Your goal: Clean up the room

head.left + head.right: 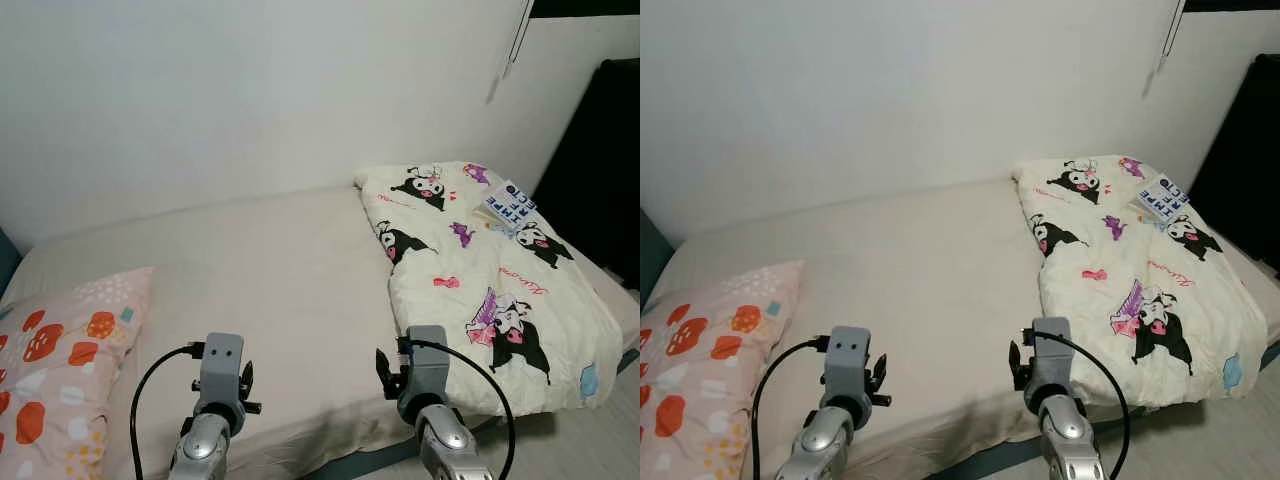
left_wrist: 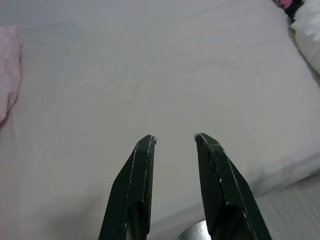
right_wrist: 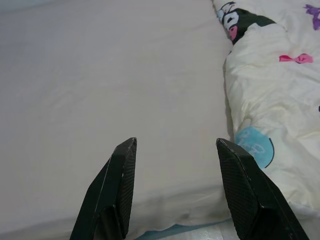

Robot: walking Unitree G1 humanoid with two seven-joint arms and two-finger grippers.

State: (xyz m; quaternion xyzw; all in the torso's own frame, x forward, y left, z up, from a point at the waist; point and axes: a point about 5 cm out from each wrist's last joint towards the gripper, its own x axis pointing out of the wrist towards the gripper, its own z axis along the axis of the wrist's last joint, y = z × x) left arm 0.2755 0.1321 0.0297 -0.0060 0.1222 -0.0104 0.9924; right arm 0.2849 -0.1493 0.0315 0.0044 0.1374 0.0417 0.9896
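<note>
A bed with a cream sheet [image 1: 270, 270] stretches across the view against a white wall. A folded cream duvet [image 1: 480, 270] with black cartoon figures lies on its right end, and a small white book with blue lettering [image 1: 508, 206] rests on top of it. A pink pillow [image 1: 60, 370] with red and orange prints lies at the left end. Both arms are raised over the bed's near edge. My left gripper [image 2: 174, 138] is open above bare sheet. My right gripper [image 3: 175, 144] is open too, just left of the duvet's edge [image 3: 260, 130].
A dark curtain or garment [image 1: 600, 170] hangs at the far right beside the bed. A thin cord [image 1: 505, 60] dangles on the wall above the duvet. Pale floor [image 1: 580, 450] shows at the bed's right front corner.
</note>
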